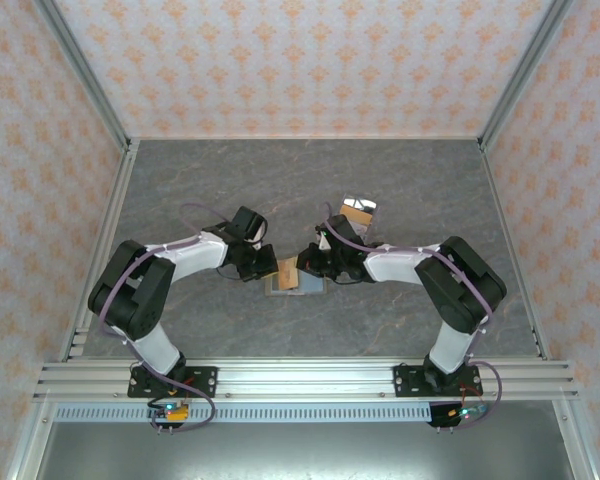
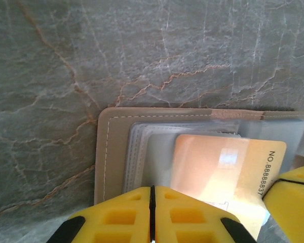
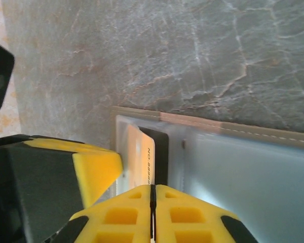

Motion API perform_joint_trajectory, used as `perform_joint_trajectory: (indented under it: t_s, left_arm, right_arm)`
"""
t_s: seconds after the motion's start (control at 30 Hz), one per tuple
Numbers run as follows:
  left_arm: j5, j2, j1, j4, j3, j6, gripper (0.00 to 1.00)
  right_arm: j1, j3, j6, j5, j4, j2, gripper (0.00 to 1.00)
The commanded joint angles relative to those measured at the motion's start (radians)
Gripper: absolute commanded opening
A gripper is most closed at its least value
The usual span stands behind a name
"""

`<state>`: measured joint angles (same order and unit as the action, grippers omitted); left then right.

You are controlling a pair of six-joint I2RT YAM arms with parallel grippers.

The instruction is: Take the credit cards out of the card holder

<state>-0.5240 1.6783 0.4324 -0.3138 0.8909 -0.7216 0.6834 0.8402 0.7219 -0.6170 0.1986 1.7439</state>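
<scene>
Yellow fingers of the left gripper point(image 2: 152, 195) are pressing together as it is hovering just over the open card holder point(image 2: 102, 152), which is lying flat on the grey marble table point(image 1: 280, 180) midway between the two arms. An orange credit card point(image 2: 218, 167) is sticking partway out of a slot. The right gripper point(image 3: 152, 192) is meeting it from the right, fingers also pressed together; whether they are pinching the card's edge I cannot tell.

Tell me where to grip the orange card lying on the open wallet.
Pinch the orange card at its long edge bearing the printed number, coming from the side opposite the card holder's stitched border. That edge lies uncovered on top.
</scene>
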Motion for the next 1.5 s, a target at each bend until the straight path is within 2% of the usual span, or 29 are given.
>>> perform_joint_trajectory:
  t_s: [0.0,0.13,0.3,0.5,0.6,0.7,0.9,1.07,1.2,1.27,1.47]
  left_arm:
    - [0.004,0.029,0.006,0.016,0.004,-0.015,0.09]
    - [0.008,0.033,0.006,0.016,-0.005,-0.015,0.08]
    - [0.015,0.026,0.006,0.015,-0.010,-0.016,0.08]
    - [0.040,0.002,0.006,-0.016,0.004,-0.013,0.09]
    - [0.062,-0.028,0.005,-0.055,0.017,-0.007,0.12]
    - [0.084,-0.069,0.001,-0.102,0.037,-0.004,0.20]
    - [0.151,-0.178,-0.018,-0.193,0.074,0.014,0.45]
    - [0.226,-0.265,-0.061,-0.253,0.063,0.036,0.65]
    - [0.282,-0.314,-0.090,-0.311,0.059,0.081,0.79]
    - [0.322,-0.343,-0.101,-0.336,0.056,0.093,0.87]
    - [0.362,-0.388,-0.111,-0.357,0.050,0.102,1.00]
  right_arm:
    - [-0.002,-0.007,0.031,-0.060,0.103,0.007,0.15]
    - [-0.002,-0.005,0.046,-0.079,0.128,0.038,0.20]
    - [-0.002,0.003,0.046,-0.073,0.114,0.057,0.21]
    - [-0.001,0.022,-0.039,0.022,-0.039,-0.001,0.04]
    - [-0.002,0.037,-0.118,0.116,-0.165,-0.069,0.00]
    - [-0.004,0.058,-0.229,0.231,-0.299,-0.153,0.00]
    - [-0.030,0.108,-0.461,0.385,-0.468,-0.349,0.00]
    - [-0.124,0.183,-0.601,0.479,-0.530,-0.445,0.00]
    - [-0.209,0.230,-0.750,0.473,-0.518,-0.466,0.00]
    - [-0.246,0.249,-0.860,0.431,-0.504,-0.464,0.00]
    - [-0.315,0.398,-1.109,0.293,-0.621,-0.385,0.00]
